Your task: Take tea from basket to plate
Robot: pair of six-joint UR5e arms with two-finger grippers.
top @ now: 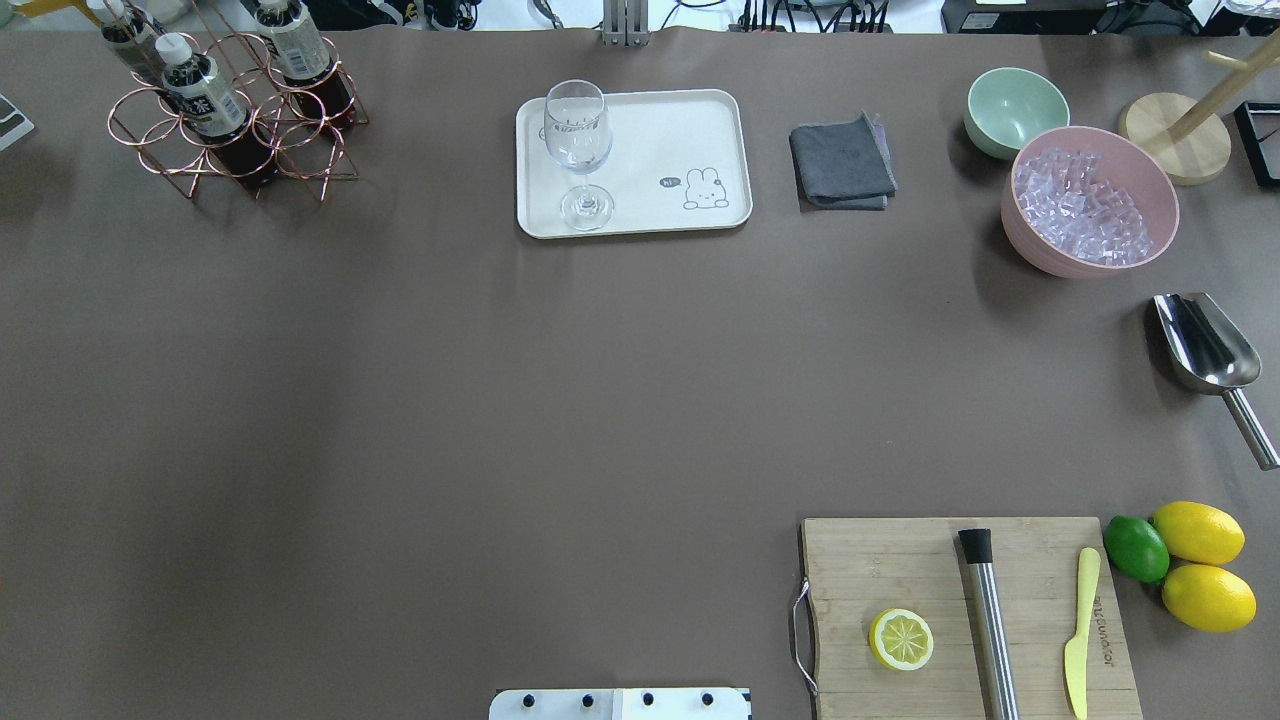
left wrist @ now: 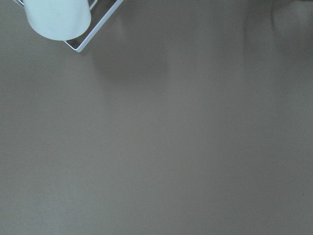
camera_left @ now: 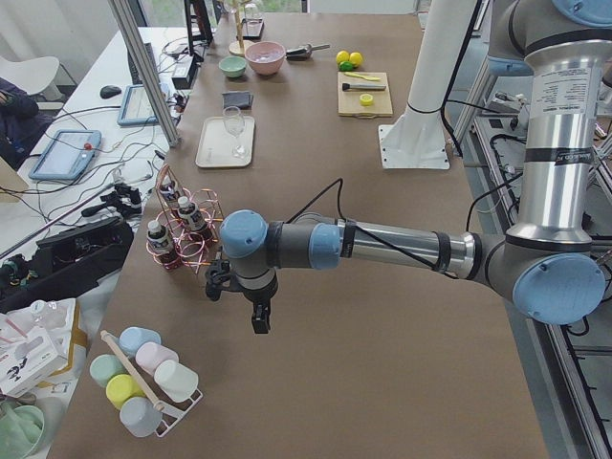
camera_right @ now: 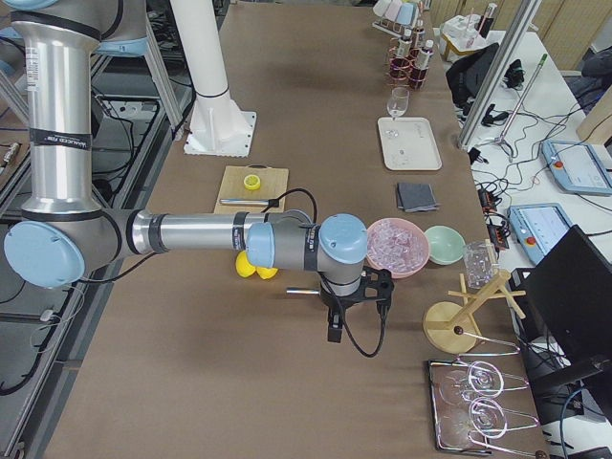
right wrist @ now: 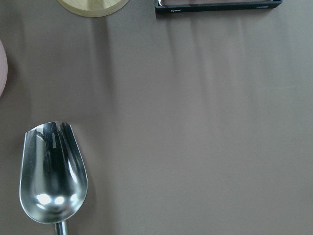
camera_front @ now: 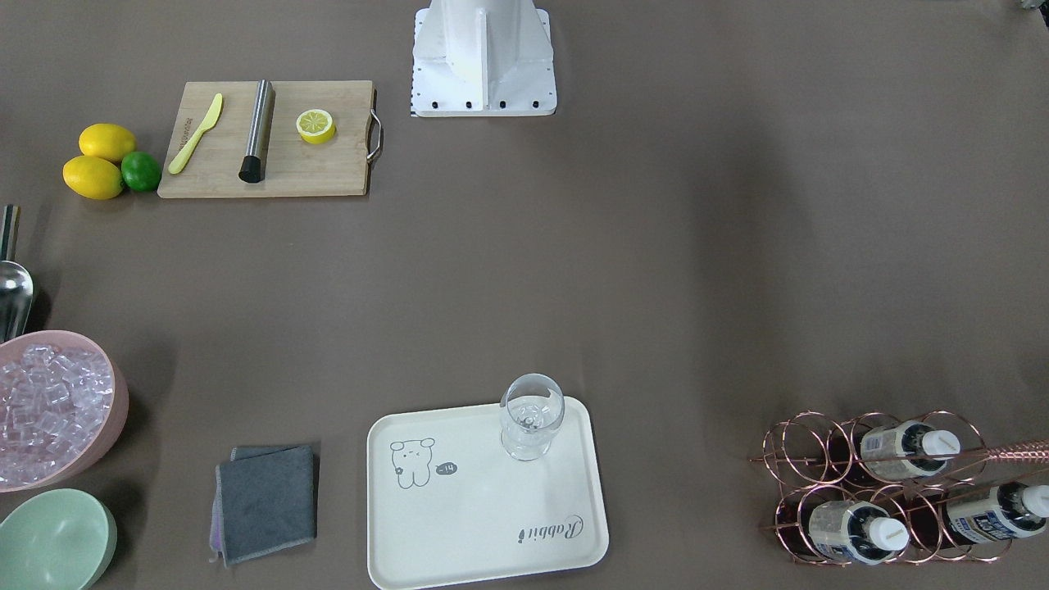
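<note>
Three tea bottles [camera_front: 856,531] sit in the basket [camera_front: 1016,449]; the plate [camera_front: 459,524] holds only a glass [camera_front: 531,426], so nothing is moved yet. The left gripper [camera_left: 260,320] hangs near the basket, the right gripper [camera_right: 335,330] well apart; both are holding nothing, though whether they are open I cannot tell.

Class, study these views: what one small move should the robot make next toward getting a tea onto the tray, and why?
Probably swing the left gripper over a tea bottle in the basket. All three bottles sit there, the tray holds only a wine glass, and that gripper hangs near the basket.
</note>
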